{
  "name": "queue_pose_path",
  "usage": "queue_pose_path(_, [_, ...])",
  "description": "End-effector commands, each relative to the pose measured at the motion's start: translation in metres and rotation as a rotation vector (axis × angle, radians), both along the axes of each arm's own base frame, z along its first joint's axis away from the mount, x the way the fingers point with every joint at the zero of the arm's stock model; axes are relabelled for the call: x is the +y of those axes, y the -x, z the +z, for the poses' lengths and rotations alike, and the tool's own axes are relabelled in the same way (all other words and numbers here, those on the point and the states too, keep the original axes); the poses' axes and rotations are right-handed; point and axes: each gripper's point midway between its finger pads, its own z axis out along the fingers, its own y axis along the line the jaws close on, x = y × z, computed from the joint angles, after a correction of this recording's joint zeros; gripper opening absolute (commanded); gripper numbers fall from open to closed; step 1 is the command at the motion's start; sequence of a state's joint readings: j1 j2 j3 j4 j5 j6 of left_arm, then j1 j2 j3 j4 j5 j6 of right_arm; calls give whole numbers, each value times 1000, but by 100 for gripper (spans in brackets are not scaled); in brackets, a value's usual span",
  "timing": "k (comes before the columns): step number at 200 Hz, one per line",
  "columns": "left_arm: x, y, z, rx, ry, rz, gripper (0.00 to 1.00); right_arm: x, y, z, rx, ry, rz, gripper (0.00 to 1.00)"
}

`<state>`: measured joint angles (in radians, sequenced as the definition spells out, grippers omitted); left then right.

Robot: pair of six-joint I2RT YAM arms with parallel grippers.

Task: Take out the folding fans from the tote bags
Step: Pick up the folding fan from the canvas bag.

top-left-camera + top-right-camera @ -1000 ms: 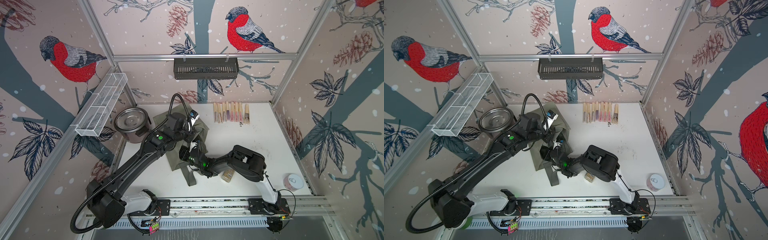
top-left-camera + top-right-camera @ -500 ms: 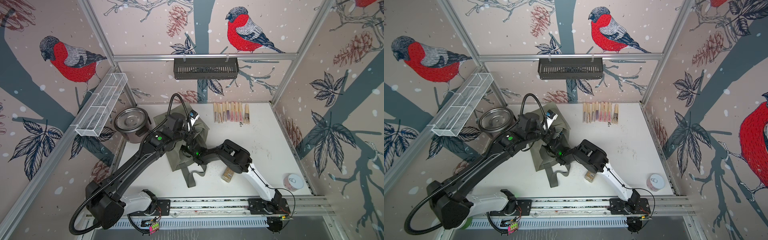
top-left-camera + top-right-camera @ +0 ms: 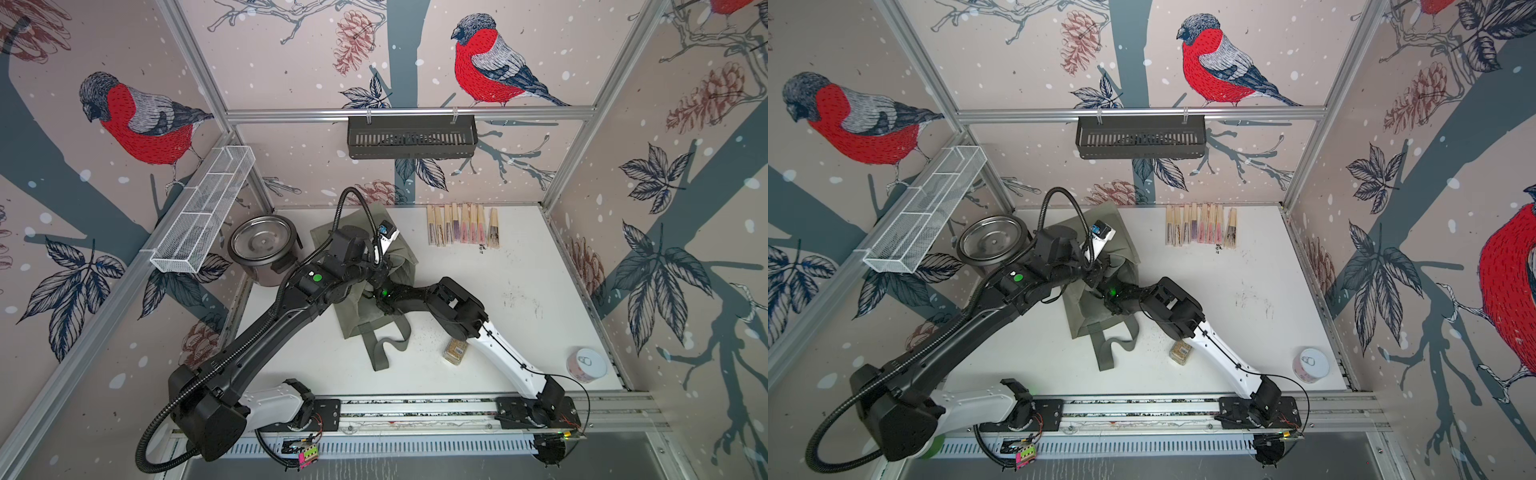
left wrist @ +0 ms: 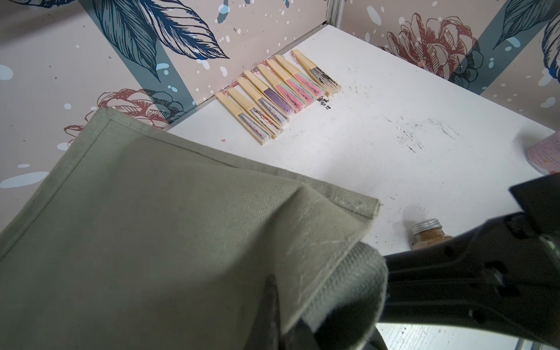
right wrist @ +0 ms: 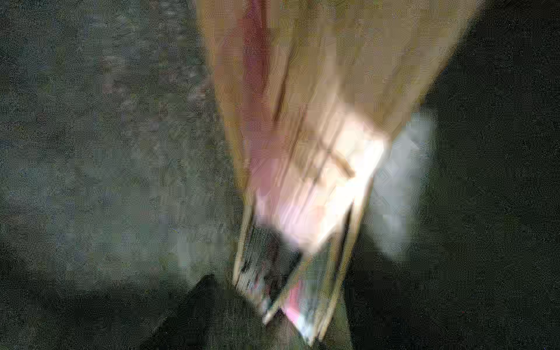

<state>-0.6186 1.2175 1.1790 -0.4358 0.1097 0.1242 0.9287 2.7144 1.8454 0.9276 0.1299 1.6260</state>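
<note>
Seeing pale-bamboo, pink-leaved folding fans [image 5: 297, 181] inside the olive-grey fabric tote bag [image 3: 357, 318], its edge pinched by my left gripper [image 3: 376, 269], I fear my right gripper [image 3: 373, 296] (part open) snagging cloth.

Robot lab cell, aluminium frame [image 3: 409, 111], bird-print wall panels [image 3: 291, 62], white table [image 3: 519, 332], mounting rail [image 3: 415, 406] at front.

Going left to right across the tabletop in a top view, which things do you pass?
steel pot → tote bag → folding fans → can. The spice jar is left out because it overlaps the fans' span.
</note>
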Motion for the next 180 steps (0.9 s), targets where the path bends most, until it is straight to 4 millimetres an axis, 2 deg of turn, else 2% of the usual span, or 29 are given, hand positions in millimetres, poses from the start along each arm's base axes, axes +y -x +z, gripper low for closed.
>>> queue_pose_path(1, [-14,8,21,-47,66,-84,0,-1,-16,-22,22,60,3,68])
queue_pose_path(11, [-14,10,22,-50,71,-93,0,-2,-23,-22,7,49,2,68])
queue_pose_path(33, [-19,17,25,-51,92,-137,0,-1,-38,-4,-97,-19,40,67])
queue_pose_path(37, [-19,18,26,-53,94,-140,0,-1,-39,1,-125,-42,46,67])
queue_pose_path(49, [-20,19,27,-58,96,-149,0,-3,-37,36,-302,-97,78,66])
queue_pose_path(62, [-21,22,27,-56,100,-163,0,-1,-36,50,-373,-70,104,66])
queue_pose_path(76, [-21,21,27,-58,99,-162,0,-2,-28,67,-491,-72,137,66])
queue_pose_path(94, [-18,15,23,-59,82,-128,0,-8,-15,78,-544,-119,174,66])
queue_pose_path(103, [-15,11,22,-62,70,-98,0,-11,-9,78,-532,-122,186,66])
queue_pose_path(156, [-4,-6,13,-63,23,5,0,-40,51,109,-527,-66,176,65])
queue_pose_path(180, [-1,-10,9,-57,9,31,0,-55,77,113,-492,-74,170,64])
